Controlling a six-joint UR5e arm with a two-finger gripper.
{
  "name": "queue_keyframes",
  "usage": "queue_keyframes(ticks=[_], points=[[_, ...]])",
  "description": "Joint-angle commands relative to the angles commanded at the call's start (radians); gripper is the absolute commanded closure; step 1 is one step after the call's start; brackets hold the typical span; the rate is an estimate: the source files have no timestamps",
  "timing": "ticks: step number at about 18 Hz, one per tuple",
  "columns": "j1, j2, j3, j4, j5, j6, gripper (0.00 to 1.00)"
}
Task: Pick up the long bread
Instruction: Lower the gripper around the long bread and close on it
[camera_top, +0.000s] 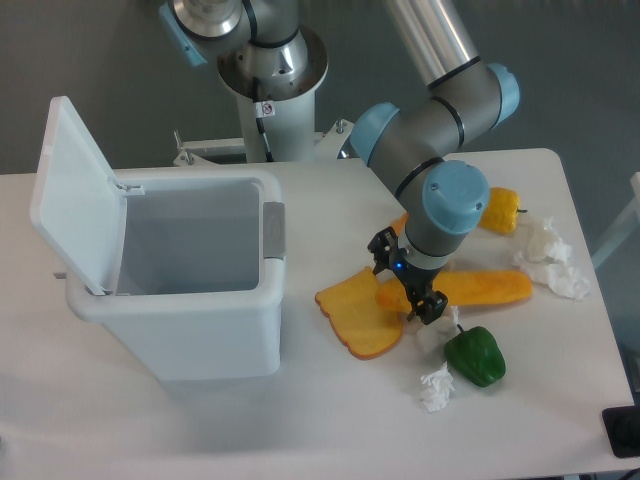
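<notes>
The long bread (485, 287) is an orange-yellow loaf lying flat on the white table (330, 420), running left to right in the right half. My gripper (406, 277) points down over the loaf's left part. One black finger (381, 246) shows behind the loaf and the other (429, 305) in front of it. The jaws stand open above the loaf, which rests on the table. The wrist hides the stretch of loaf between the fingers.
A flat orange toast slice (357, 317) touches the loaf's left end. A green pepper (476, 356), yellow pepper (496, 209) and crumpled paper wads (549, 257) (436, 386) lie nearby. A white bin (172, 283) with its lid (67, 196) raised stands at the left.
</notes>
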Motion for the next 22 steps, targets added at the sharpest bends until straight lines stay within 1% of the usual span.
queue_keyframes(ticks=[5,7,9,10,11,12,15,17,20,21,22], points=[[0.0,0.0,-0.002,0.0,0.0,-0.011,0.08],[-0.002,0.0,0.0,0.0,0.002,-0.018,0.16],[-0.002,0.0,0.002,0.002,0.002,-0.028,0.26],[-0.002,0.0,0.002,0.002,0.002,-0.028,0.35],[-0.002,0.0,0.003,0.0,0.002,-0.028,0.4],[-0.002,0.0,0.005,0.0,0.002,-0.028,0.48],[-0.002,0.0,0.006,0.0,0.002,-0.026,0.65],[-0.002,0.0,0.008,0.0,0.002,-0.026,0.74],[-0.002,0.0,0.018,-0.002,0.002,-0.028,0.77],[-0.002,0.0,0.018,-0.002,0.002,-0.029,0.83],[-0.002,0.0,0.018,-0.002,0.002,-0.032,0.87]])
